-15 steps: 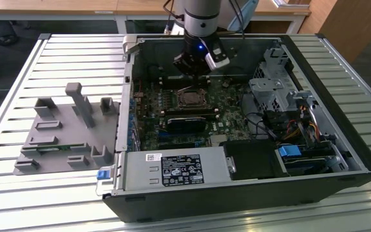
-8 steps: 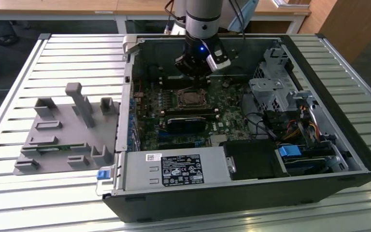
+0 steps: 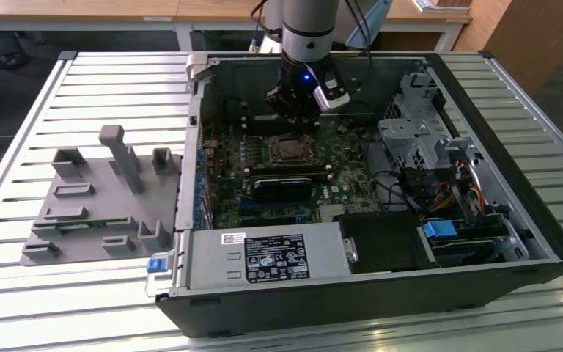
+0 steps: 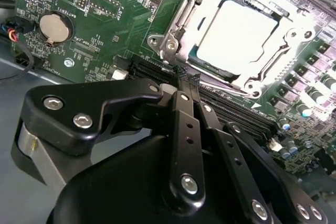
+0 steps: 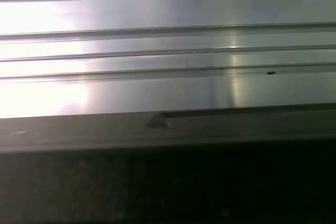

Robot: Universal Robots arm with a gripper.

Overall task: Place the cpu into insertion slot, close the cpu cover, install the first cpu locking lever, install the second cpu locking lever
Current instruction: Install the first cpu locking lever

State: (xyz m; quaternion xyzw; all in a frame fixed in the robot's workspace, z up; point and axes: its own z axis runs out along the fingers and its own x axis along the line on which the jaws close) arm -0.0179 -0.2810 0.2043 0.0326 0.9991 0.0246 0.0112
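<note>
In the exterior view we see the arm reaching down into the open computer case (image 3: 360, 293), its gripper (image 3: 296, 117) hanging over the green motherboard (image 3: 262, 158) just behind the socket (image 3: 289, 149), which sits near the middle of the board. A grey plastic fixture (image 3: 96, 205) rests on the slatted table (image 3: 27, 132), off to the exterior view's left of the case. In the second wrist view we are right on top of the work: the chip (image 4: 239, 32) lies in the socket, its pale metal top showing through the cut-out of the cover frame (image 4: 181, 19), which lies flat around it. The fingers (image 4: 184, 85) are pinched together with nothing between them, the tips just beside the near edge of the frame. A coin battery (image 4: 55, 27) sits further off on the board. In the first wrist view we get bright table slats (image 5: 168, 40) beyond a dark case edge (image 5: 168, 129).
</note>
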